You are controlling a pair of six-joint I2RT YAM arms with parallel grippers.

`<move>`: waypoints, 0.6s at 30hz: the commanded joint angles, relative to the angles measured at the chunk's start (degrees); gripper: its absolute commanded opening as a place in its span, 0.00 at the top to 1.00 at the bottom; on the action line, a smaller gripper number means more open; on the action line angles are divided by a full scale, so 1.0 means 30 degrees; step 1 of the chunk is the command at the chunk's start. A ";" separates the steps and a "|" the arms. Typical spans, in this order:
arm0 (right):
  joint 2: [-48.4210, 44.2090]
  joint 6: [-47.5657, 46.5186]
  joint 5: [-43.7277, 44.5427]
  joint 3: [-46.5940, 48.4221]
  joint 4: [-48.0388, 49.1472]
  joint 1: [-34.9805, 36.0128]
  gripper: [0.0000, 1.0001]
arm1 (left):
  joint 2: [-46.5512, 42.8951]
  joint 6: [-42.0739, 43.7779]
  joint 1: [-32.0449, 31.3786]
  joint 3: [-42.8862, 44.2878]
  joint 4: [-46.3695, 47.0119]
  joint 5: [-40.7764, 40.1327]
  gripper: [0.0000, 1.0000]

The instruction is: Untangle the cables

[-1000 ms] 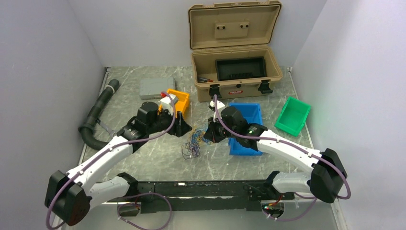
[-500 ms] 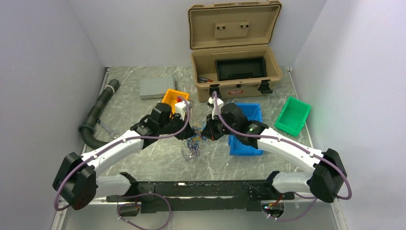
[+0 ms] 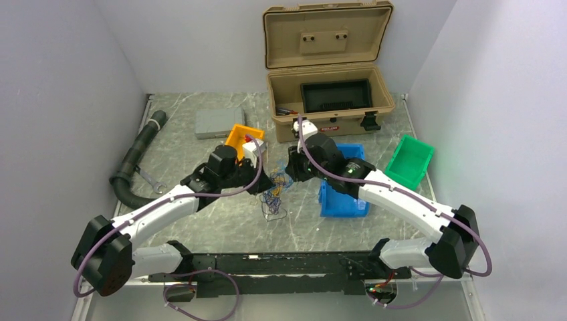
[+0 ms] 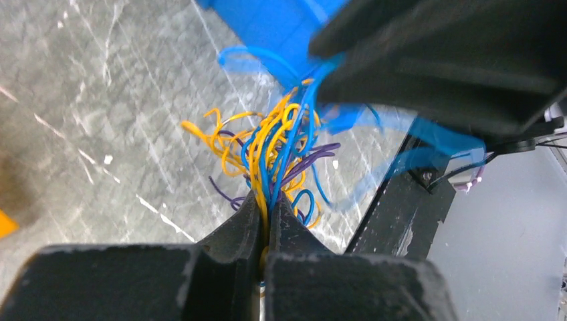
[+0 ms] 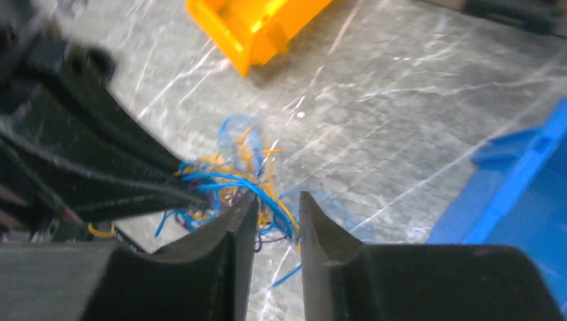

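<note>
While the left end effector is pinched tight on the cables, I see thin, limp yellow, blue and purple strands fanning out just ahead of its blunt black fingers, above the glossy grey marbled worktop. The right end effector stands narrow, with blue strands running into its gap; I cannot tell whether it grips them. Since half a second ago it has drawn back from the left one, stretching the bunch between them.
</note>
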 commanded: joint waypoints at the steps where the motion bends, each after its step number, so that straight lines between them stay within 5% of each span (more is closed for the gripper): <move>1: -0.0597 0.0223 0.2866 0.0849 0.0460 -0.0745 0.57 | -0.0506 -0.0782 0.0059 -0.1141 -0.0704 0.0723 1.00; 4: -0.0904 0.1188 0.2110 -0.0283 0.1227 -0.0868 0.45 | -0.0644 -0.1736 0.0086 -0.1357 -0.0343 0.0416 1.00; 9: -0.2302 0.2708 0.0249 -0.2836 0.2695 -0.1219 0.43 | -0.0551 -0.3301 0.0574 -0.1845 0.1908 0.1823 1.00; 14: -0.5362 0.4539 -0.1000 -0.6736 0.5967 -0.1347 0.18 | -0.0754 -0.5029 0.1489 -0.2612 0.4316 0.3275 1.00; 18: -0.7534 0.5538 -0.1799 -0.9289 0.8611 -0.1413 0.11 | -0.0950 -0.6478 0.2026 -0.3244 0.6176 0.3754 1.00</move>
